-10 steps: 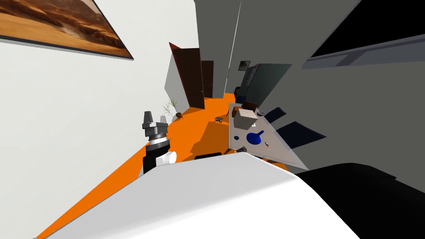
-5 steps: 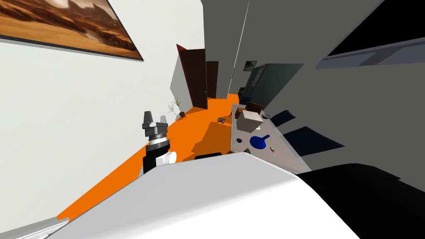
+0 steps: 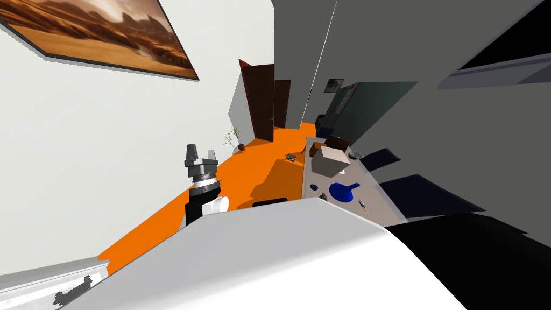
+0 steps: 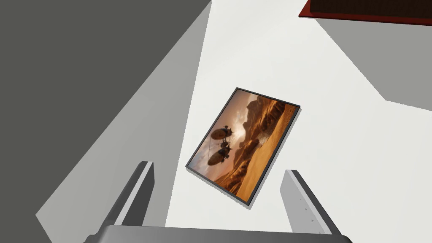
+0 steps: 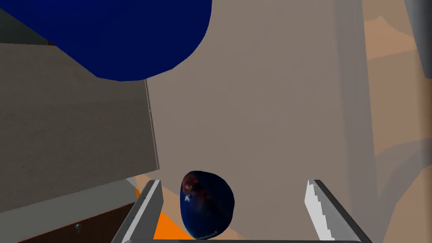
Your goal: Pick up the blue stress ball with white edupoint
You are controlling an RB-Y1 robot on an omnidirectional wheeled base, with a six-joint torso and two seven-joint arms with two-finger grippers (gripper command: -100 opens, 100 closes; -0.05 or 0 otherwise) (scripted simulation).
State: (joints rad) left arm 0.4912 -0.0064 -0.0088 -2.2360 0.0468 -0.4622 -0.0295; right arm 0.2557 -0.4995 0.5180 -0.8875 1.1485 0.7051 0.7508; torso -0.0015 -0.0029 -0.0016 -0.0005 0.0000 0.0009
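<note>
**Right hand short of the ball after a turn of the base**

The whole head view has swung over the last second: my own turn, squaring me to the work. One bench bears one box, one blue paddle-shaped piece and, near its edge, one dark blue stress ball. The right hand is spread, with the ball still beyond its fingers, unpinched; moving to the ball looks to be next. The left hand is spread and raised aside.
</note>
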